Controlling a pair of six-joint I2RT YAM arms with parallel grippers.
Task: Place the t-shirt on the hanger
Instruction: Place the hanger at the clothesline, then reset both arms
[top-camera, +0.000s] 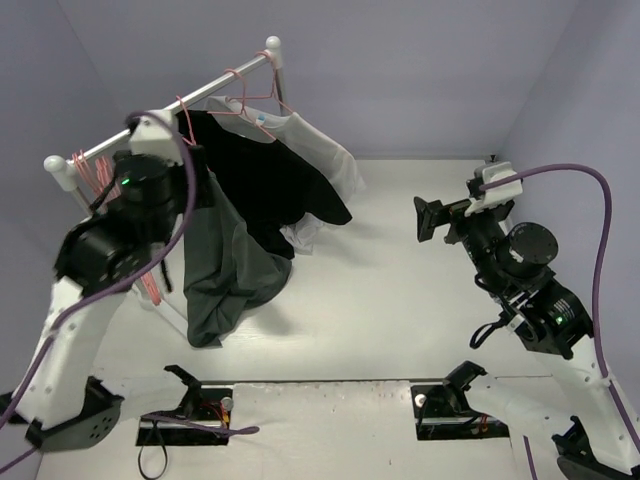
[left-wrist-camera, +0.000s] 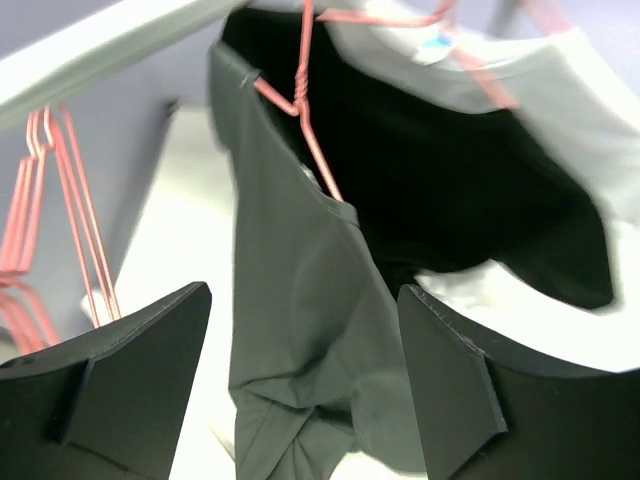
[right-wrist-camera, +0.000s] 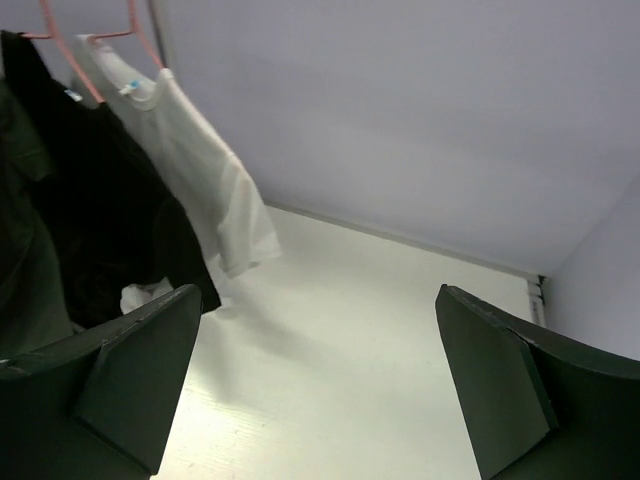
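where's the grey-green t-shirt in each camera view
Top external: the t-shirt hangs left of centre, below the rail, draping toward the table.
Left wrist: it fills the centre of the picture, with the hanger running into its collar.
Right wrist: only a dark strip shows at the far left edge.
Shared landmark: the black shirt hanging right beside it.

No legible text; blue neck tag (left-wrist-camera: 436, 43) on white shirt (left-wrist-camera: 560, 90) too blurred.
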